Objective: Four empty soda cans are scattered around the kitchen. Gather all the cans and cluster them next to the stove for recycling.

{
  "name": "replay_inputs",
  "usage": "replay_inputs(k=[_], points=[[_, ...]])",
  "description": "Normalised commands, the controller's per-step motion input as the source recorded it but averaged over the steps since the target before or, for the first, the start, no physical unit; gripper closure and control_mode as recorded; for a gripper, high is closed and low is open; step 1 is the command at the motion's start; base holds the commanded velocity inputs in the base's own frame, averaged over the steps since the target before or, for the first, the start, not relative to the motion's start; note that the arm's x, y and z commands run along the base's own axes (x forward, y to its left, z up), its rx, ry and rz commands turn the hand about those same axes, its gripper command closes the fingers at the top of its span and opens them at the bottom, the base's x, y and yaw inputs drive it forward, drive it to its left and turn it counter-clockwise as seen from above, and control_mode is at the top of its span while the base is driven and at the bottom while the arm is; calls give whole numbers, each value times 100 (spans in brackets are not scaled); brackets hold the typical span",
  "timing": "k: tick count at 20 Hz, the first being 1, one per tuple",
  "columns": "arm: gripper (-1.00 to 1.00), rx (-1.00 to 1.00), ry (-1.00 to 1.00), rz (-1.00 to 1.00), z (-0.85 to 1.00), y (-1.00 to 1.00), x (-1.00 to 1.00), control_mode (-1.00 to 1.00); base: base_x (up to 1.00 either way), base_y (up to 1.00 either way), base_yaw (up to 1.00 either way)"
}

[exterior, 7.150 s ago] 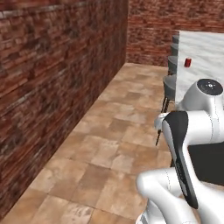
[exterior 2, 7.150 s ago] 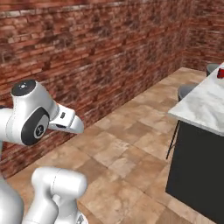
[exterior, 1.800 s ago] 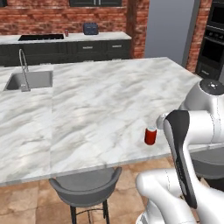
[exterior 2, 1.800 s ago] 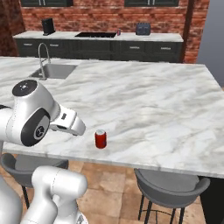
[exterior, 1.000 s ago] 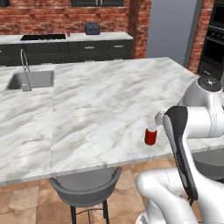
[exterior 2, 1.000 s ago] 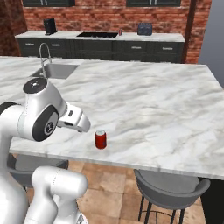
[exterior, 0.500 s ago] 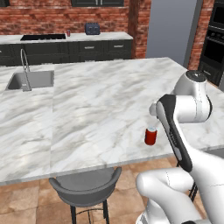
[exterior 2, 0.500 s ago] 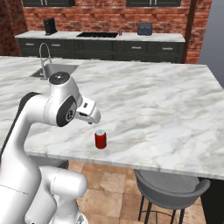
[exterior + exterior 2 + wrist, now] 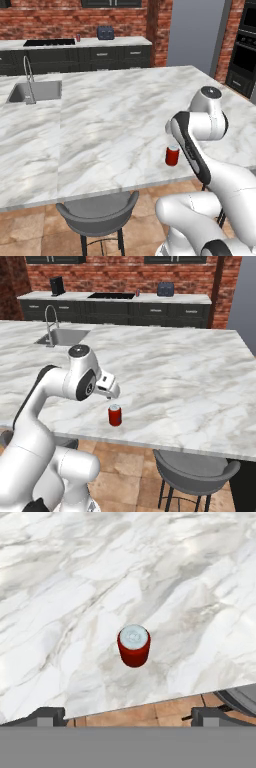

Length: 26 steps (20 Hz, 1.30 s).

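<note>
Red can point(image 9: 134, 645) upright on marble bench point(image 9: 75, 587) near its front edge, directly below the gripper point(image 9: 128, 714), centred between its 2 tips. Jaws wide apart, clear of can.

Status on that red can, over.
Gripper open, jaws wide, above the red can, not touching. Can upright near the island edge. Nothing around it. Another can beside the stove.
</note>
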Motion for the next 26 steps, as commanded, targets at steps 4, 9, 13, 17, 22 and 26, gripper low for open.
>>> replay_inputs(k=[4, 9, 13, 17, 22, 26], points=[[-100, 0, 3, 0, -31, -2, 50, -100, 0, 0, 0], [-100, 0, 1, 0, -36, -9, 31, -100, 0, 0, 0], [-100, 0, 1, 0, -35, -20, 19, -100, 0, 0, 0], [-100, 0, 9, 0, -32, -5, 17, -100, 0, 0, 0], [-100, 0, 11, 0, -28, 0, 23, -100, 0, 0, 0], [-100, 0, 10, 0, -11, 0, 34, -100, 0, 0, 0]])
